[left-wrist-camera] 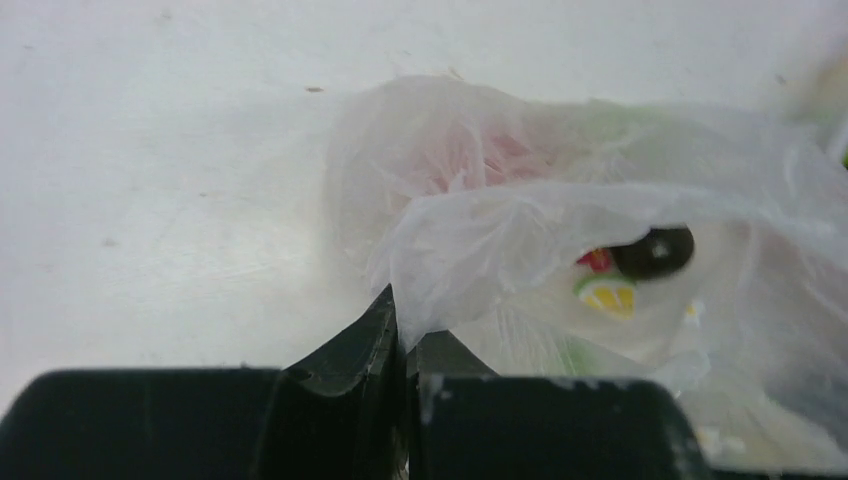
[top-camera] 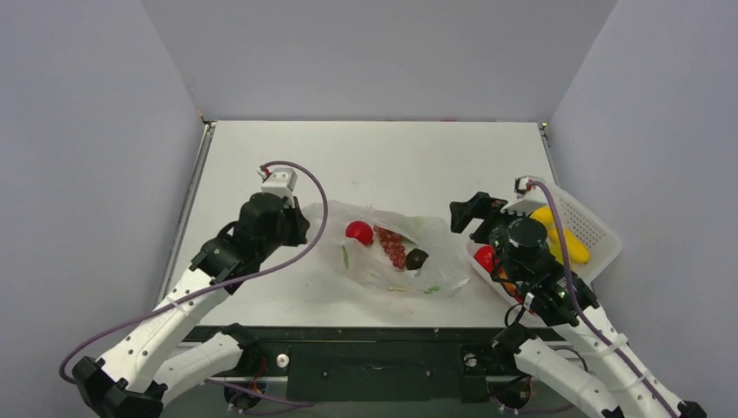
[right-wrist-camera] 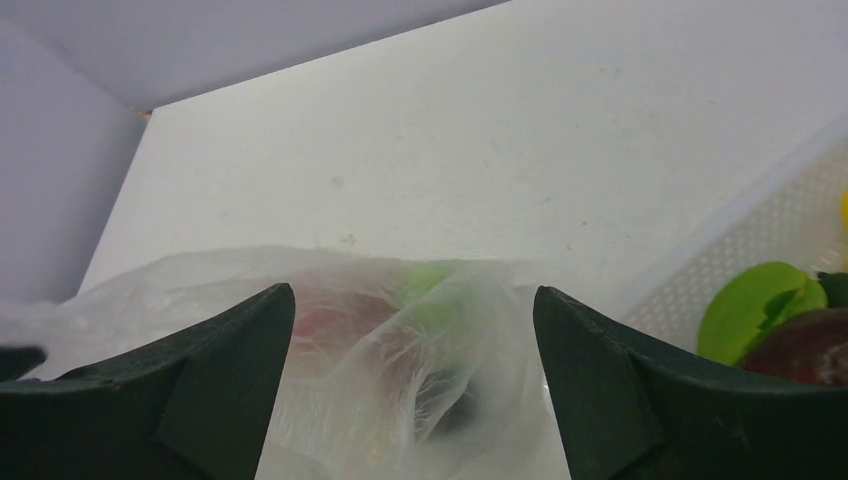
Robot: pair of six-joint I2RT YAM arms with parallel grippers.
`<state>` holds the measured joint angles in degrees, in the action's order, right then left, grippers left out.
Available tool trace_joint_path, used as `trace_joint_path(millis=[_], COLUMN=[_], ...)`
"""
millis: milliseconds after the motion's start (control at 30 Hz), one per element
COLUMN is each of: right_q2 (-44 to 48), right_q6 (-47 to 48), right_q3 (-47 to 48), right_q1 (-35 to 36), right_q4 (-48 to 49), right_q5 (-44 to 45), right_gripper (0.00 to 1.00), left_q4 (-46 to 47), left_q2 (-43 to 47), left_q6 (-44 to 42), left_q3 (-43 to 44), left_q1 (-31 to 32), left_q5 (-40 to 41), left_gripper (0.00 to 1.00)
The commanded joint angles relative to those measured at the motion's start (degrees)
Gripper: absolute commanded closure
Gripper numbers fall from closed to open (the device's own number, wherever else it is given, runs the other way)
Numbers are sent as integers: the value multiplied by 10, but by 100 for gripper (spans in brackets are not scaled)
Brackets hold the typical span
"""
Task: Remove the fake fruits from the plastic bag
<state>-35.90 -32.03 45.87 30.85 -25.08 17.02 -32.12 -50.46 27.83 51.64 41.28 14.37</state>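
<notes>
The clear plastic bag (top-camera: 392, 261) lies crumpled at mid-table. Inside it show a red fruit (top-camera: 358, 232), a maroon grape bunch (top-camera: 392, 246) and a dark round fruit (top-camera: 417, 258). My left gripper (top-camera: 300, 226) is shut on the bag's left edge; in the left wrist view the jaws (left-wrist-camera: 405, 325) pinch the film (left-wrist-camera: 520, 220), with the dark fruit (left-wrist-camera: 655, 252) behind it. My right gripper (top-camera: 462, 218) is open and empty, just above the bag's right end. In the right wrist view (right-wrist-camera: 413, 300) the bag (right-wrist-camera: 400, 350) lies between the fingers, with red and green blurs inside.
A white perforated basket (top-camera: 592, 218) stands at the right table edge, under my right arm. It holds a yellow banana (top-camera: 561, 235), a red fruit (top-camera: 484, 258) and, in the right wrist view, a green fruit (right-wrist-camera: 750, 305) and a dark red one (right-wrist-camera: 800, 345).
</notes>
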Motion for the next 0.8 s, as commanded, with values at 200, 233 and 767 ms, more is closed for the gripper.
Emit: trace_joint_path(millis=[200,233,767], right_q2=[-127,-142,-304], right_q6=[23,20,73], right_q3=[114,117,191], right_q1=[232,240,432], right_q4=[28,29,142], right_q5=[153,156,-11], right_gripper=[16,16,15], left_q4=[8,9,33], left_q2=[-171,-180,77], left_q6=[-87,-88,50], left_q3=[183,194,-73], left_q1=[-295,-322,-362], left_q5=[-202,-201,-335], left_gripper=[100,100,100])
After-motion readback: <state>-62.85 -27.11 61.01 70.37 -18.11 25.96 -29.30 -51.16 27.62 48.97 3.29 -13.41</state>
